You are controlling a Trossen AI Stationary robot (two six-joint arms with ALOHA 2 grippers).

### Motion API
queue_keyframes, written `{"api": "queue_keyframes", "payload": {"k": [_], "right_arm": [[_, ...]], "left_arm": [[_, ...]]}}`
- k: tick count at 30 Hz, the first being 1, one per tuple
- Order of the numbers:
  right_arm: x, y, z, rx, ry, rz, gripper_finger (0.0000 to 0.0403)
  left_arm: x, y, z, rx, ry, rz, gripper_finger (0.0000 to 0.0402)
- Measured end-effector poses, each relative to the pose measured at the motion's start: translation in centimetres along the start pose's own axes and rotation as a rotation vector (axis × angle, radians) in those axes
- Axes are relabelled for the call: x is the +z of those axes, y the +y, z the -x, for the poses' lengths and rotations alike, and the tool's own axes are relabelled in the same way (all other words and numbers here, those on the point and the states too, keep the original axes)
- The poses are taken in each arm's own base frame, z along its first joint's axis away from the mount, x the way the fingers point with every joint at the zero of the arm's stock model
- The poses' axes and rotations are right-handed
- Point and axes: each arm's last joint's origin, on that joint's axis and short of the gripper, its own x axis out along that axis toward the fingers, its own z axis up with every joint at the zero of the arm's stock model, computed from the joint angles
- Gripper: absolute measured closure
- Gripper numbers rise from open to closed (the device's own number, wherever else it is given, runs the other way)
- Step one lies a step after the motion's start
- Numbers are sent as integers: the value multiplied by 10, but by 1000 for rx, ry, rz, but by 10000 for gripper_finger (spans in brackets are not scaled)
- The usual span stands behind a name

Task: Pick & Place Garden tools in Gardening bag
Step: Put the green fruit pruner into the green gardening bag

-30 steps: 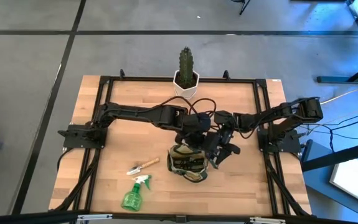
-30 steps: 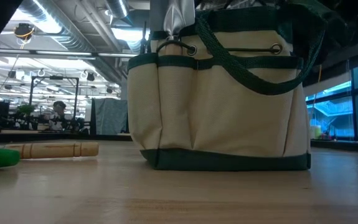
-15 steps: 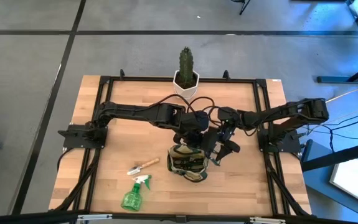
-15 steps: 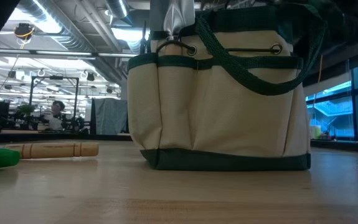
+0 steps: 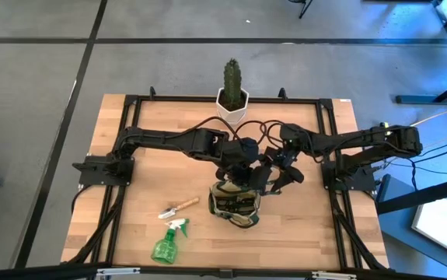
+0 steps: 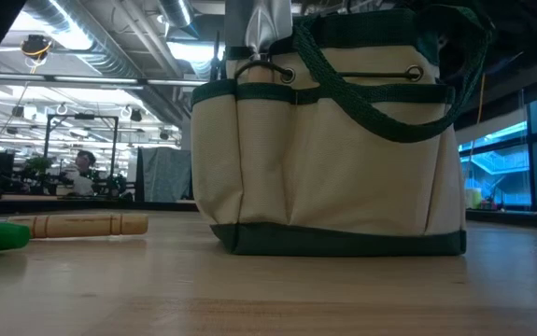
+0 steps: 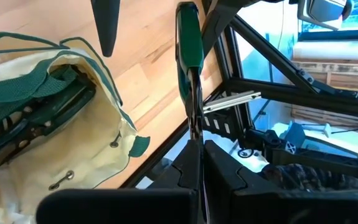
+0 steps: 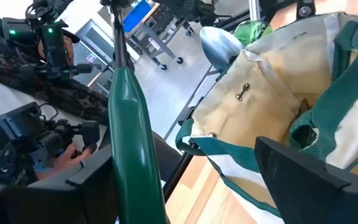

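Observation:
The tan and green gardening bag [image 5: 235,208] stands on its base on the table, mouth open, with dark-handled tools [image 7: 29,121] inside and a silver blade [image 8: 219,40] sticking out of a side pocket. My left gripper [image 5: 242,169] hovers over the bag's far end, shut on the metal end of a green-handled garden tool [image 7: 189,56]. My right gripper [image 5: 276,175] is open just right of it. That handle [image 8: 132,124] runs between its fingers, close to one; whether it touches I cannot tell. A wooden-handled trowel [image 5: 178,208] and a green spray bottle [image 5: 167,243] lie left of the bag. My left gripper pinches the tool's metal end between its two fingers, coming from above and slanting down. The tool's stiff handle points away from the fingers. The bag's base stays on the table [image 6: 338,245].
A cactus in a white pot [image 5: 233,92] stands at the table's far edge. A black frame [image 5: 130,117] borders the table. Bare wood lies near and right of the bag. A person with hand controllers [image 8: 35,124] is beyond the table.
My right gripper has risen and drawn back from the bag toward the table's far edge, rolling a little. The bag, the trowel and the bottle have kept their places.

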Motion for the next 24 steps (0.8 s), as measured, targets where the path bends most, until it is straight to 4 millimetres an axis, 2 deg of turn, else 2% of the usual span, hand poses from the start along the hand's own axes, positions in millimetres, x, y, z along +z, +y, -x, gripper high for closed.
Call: {"api": "queue_keyframes", "payload": {"k": [8, 17, 24], "right_arm": [[-4, 4, -5, 80, 50, 19, 75], [-4, 5, -6, 73, 49, -5, 152], [-4, 5, -6, 71, 51, -40, 171]], "left_arm": [[0, 2, -1, 16, -3, -8, 401], [4, 3, -1, 16, -15, -14, 401], [7, 3, 0, 16, -19, -11, 401]]}}
